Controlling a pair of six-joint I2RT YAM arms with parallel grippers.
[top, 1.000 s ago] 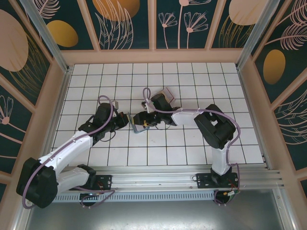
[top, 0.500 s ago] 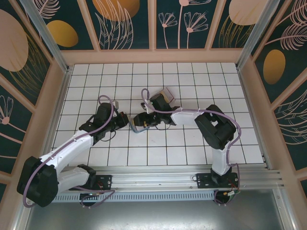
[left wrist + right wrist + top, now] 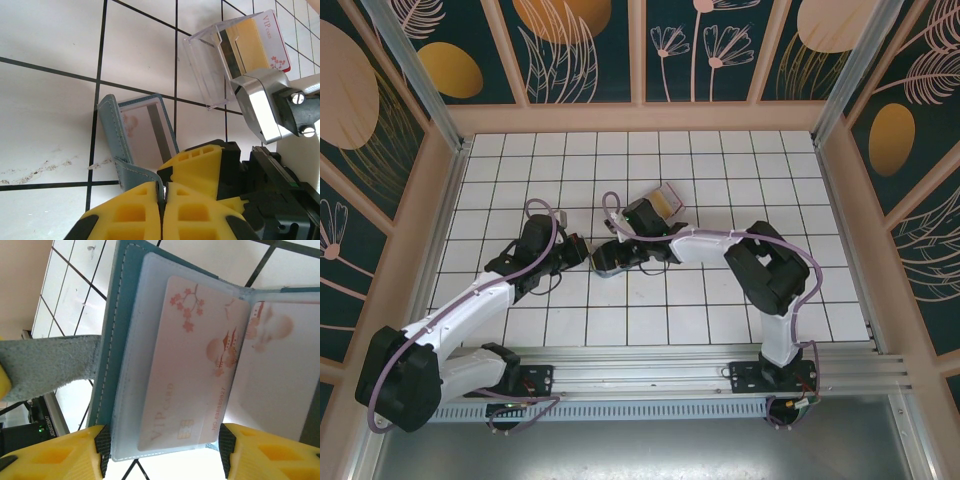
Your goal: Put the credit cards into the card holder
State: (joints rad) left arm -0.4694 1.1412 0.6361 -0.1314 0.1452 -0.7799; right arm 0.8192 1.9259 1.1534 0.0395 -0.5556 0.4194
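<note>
In the left wrist view, the bottom edge cuts off the left claw [image 3: 161, 200]. Its yellow fingers [image 3: 125, 215] hide the low end of the wallet [image 3: 142, 132]. A silver part [image 3: 260, 105] of the right arm covers the lower right end of the card holder [image 3: 205, 65] and of the card in it [image 3: 252, 40].

In the right wrist view, the bottom edge cuts off the right claw [image 3: 162, 440]. The wallet runs off the top and right edges. The grey strap [image 3: 50, 365] is blurry and runs off the left edge. A second card [image 3: 270, 335] looks cloudy behind its clear sleeve.

In the top view, the wallet is almost all hidden under both claws. The card holder is too small to see what is inside.
</note>
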